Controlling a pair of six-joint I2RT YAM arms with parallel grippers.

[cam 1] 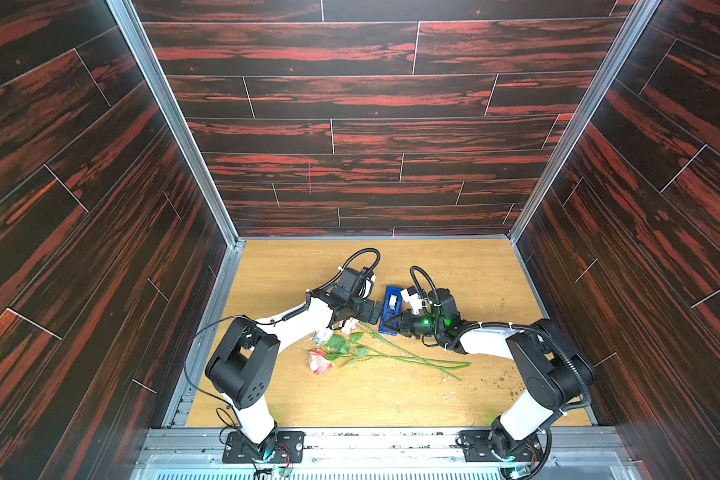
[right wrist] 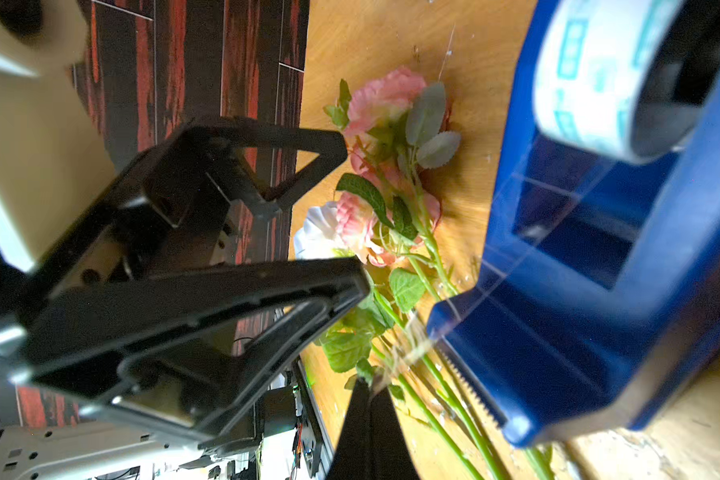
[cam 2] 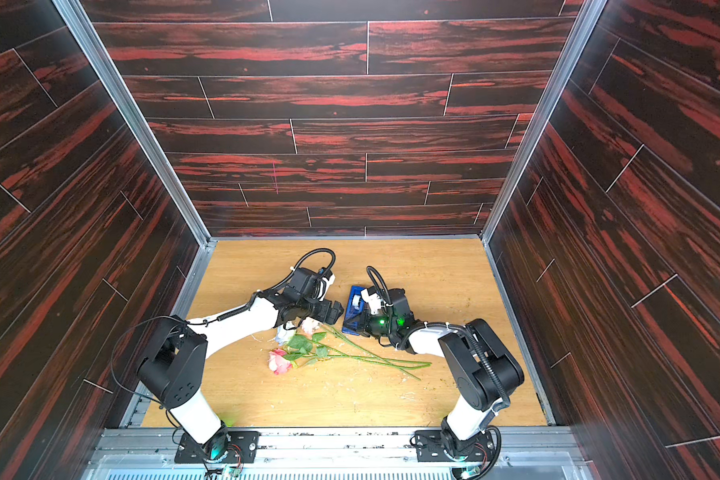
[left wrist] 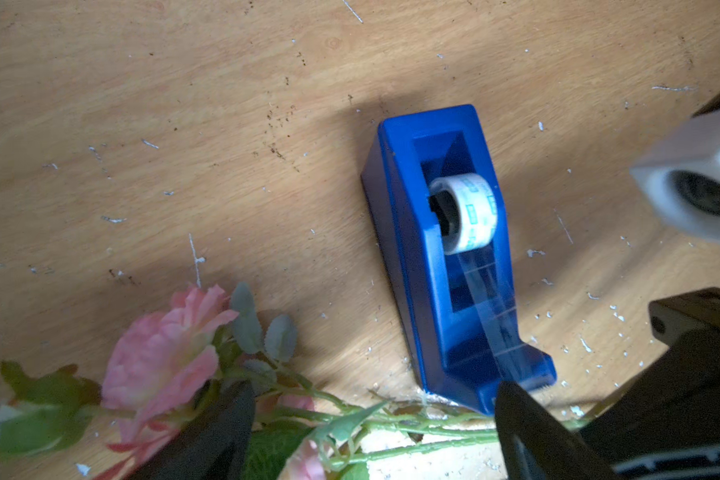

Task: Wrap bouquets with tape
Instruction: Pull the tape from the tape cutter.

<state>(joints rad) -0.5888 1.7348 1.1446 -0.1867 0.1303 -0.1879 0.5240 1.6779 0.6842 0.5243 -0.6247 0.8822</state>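
The bouquets (cam 1: 341, 353) (cam 2: 304, 351) are one bunch of pink and white roses lying on the wooden table, stems pointing right. The tape (left wrist: 470, 212) (right wrist: 591, 70), a whitish roll, sits in a blue dispenser (cam 1: 391, 309) (cam 2: 355, 309) (left wrist: 412, 257) just behind the stems. My left gripper (cam 1: 375, 311) (cam 2: 336, 311) (left wrist: 373, 399) hangs open beside the dispenser's left side, straddling the stems (left wrist: 412, 424) from above without touching them. At the dispenser's cutter end my right gripper (cam 1: 396, 322) (cam 2: 360, 324) (right wrist: 368, 386) is shut on the tape's loose end; a short clear strip (right wrist: 404, 357) runs from cutter to fingertips.
Dark red wood-patterned walls close in the table on three sides (cam 1: 350, 166). Bare wooden tabletop (cam 1: 391, 399) with white flecks lies in front of the flowers and behind the dispenser (cam 1: 454, 266). Both arm bases stand at the front metal rail (cam 1: 371, 440).
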